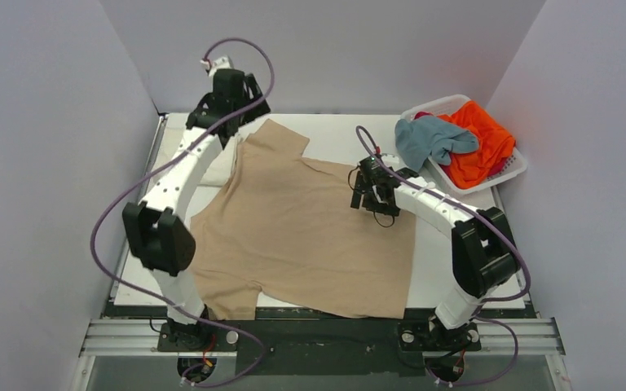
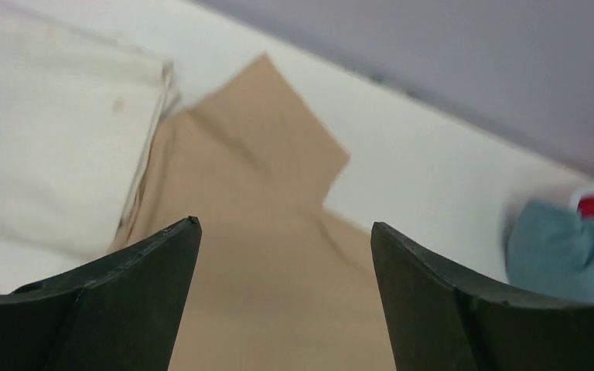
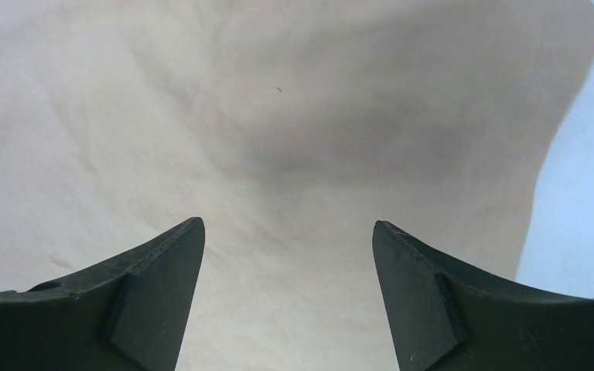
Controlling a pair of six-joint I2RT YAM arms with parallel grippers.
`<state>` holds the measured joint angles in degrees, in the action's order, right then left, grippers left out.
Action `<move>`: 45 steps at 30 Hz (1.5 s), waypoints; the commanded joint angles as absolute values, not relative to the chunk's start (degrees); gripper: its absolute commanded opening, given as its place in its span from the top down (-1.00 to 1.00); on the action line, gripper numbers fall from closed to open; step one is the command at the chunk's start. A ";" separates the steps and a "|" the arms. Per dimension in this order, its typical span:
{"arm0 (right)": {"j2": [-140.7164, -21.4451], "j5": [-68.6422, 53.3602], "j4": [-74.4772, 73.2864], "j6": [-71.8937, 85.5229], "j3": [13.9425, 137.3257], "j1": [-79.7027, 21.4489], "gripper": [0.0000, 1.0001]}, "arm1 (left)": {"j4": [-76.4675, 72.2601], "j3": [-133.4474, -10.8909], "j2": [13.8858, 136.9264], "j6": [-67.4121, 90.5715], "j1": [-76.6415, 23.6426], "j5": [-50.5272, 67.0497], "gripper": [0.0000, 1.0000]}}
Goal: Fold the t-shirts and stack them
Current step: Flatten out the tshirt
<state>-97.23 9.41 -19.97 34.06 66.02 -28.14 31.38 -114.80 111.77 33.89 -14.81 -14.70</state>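
The tan t-shirt (image 1: 301,228) lies spread flat across the table, one sleeve at the far left (image 1: 277,138). My left gripper (image 1: 251,107) hovers open and empty above that far sleeve; its wrist view shows the tan shirt (image 2: 271,193) below the gripper (image 2: 286,232). A folded cream-white t-shirt (image 1: 218,167) lies at the far left, also seen in the left wrist view (image 2: 54,154). My right gripper (image 1: 375,204) is open and empty just over the tan shirt's right part (image 3: 294,139); the gripper (image 3: 288,228) holds no cloth. The grey-blue t-shirt (image 1: 428,138) and orange t-shirt (image 1: 481,142) lie in the basket.
A white slatted basket (image 1: 505,175) stands at the far right of the table. Grey walls close in the left, back and right sides. A strip of bare white table (image 1: 436,261) shows right of the tan shirt. The grey-blue shirt shows blurred in the left wrist view (image 2: 557,251).
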 commanded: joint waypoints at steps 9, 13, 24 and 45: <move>-102.08 11.80 -24.55 39.51 62.56 -21.67 -0.49 | 25.31 -69.49 94.59 36.08 -19.86 -12.74 -0.82; -108.15 9.54 -25.77 37.93 68.29 -18.50 -0.49 | 24.92 -71.36 99.82 36.63 -19.72 -12.45 -0.82; -128.86 3.52 -37.49 32.54 98.74 -9.81 -0.49 | 26.85 -85.25 117.16 39.71 -17.05 -11.56 -0.82; -123.82 3.65 -46.53 23.85 118.26 -9.41 -0.50 | 31.98 -95.86 110.70 39.62 -18.06 -7.96 -0.82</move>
